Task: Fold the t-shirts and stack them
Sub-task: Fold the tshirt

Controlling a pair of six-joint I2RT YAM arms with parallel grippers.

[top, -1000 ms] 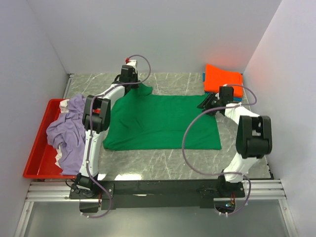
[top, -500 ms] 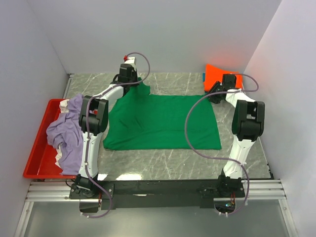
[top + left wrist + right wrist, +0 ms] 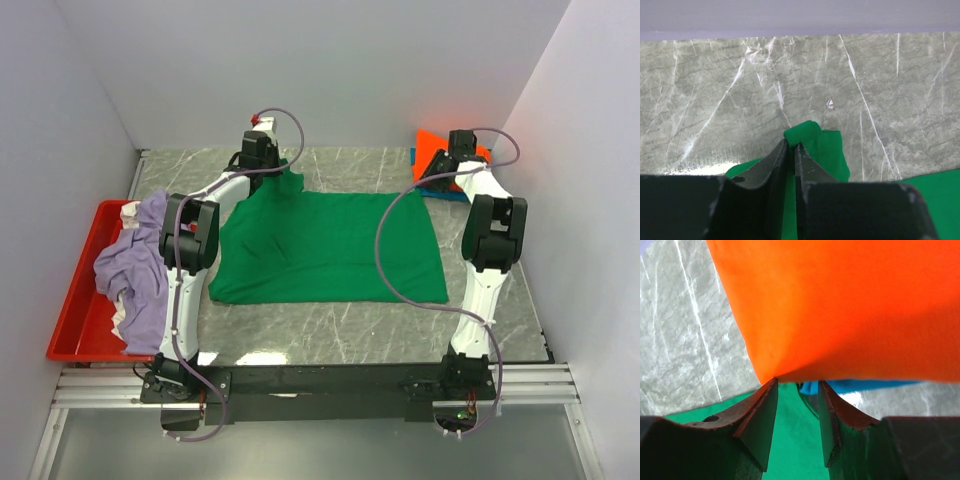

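Observation:
The green t-shirt (image 3: 330, 245) lies spread flat in the middle of the table. My left gripper (image 3: 283, 172) is shut on a bunched fold at its far left corner, which shows pinched between the fingertips in the left wrist view (image 3: 792, 142). My right gripper (image 3: 438, 172) is open and empty at the near left corner of the folded orange t-shirt (image 3: 440, 150). In the right wrist view its jaws (image 3: 796, 385) stand apart just under the orange t-shirt's (image 3: 840, 305) edge, with green cloth (image 3: 795, 440) below. A blue t-shirt (image 3: 855, 386) lies under the orange one. The lavender t-shirt (image 3: 135, 270) lies crumpled in the tray.
A red plastic tray (image 3: 75, 320) sits at the table's left edge. Pale walls close in the table at the back, left and right. The right arm's cable loops over the green t-shirt's right side.
My right gripper moved from the green t-shirt's far right edge away toward the back, up to the orange t-shirt. My left gripper kept its hold and barely moved.

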